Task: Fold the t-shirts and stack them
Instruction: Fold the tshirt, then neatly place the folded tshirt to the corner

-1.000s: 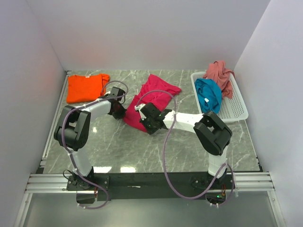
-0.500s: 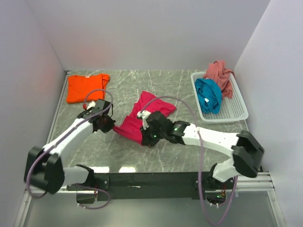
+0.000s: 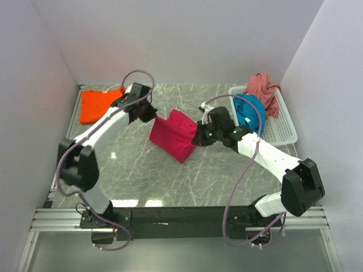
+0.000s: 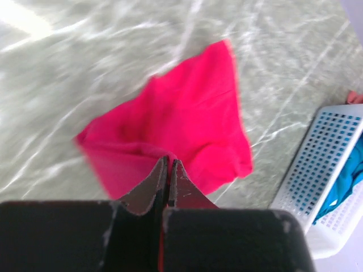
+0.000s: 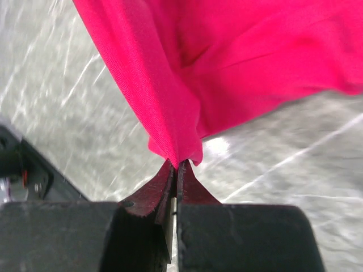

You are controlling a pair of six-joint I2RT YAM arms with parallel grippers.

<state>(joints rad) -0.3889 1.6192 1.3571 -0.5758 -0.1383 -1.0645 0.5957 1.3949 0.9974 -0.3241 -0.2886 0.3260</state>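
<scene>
The magenta-red t-shirt (image 3: 174, 137) hangs stretched between my two grippers above the middle of the table, its lower corner drooping toward the marble. My left gripper (image 3: 153, 117) is shut on the shirt's upper left edge. In the left wrist view the closed gripper (image 4: 169, 162) pinches the cloth (image 4: 187, 113). My right gripper (image 3: 198, 137) is shut on the right edge, and the right wrist view shows the gripper (image 5: 177, 165) clamped on a bunched fold of the shirt (image 5: 227, 56). A folded orange t-shirt (image 3: 97, 106) lies at the back left. Teal (image 3: 250, 113) and dusty pink (image 3: 264, 86) t-shirts sit in the basket.
The white mesh basket (image 3: 282, 129) stands at the back right against the wall; its corner (image 4: 320, 170) shows in the left wrist view. White walls close in the grey marble table (image 3: 142, 170) on three sides. Both arms' cables loop above the table.
Both arms have swung toward the back and lifted the magenta-red shirt off the table, spreading it between them. The right gripper closed on the cloth within the last second.
</scene>
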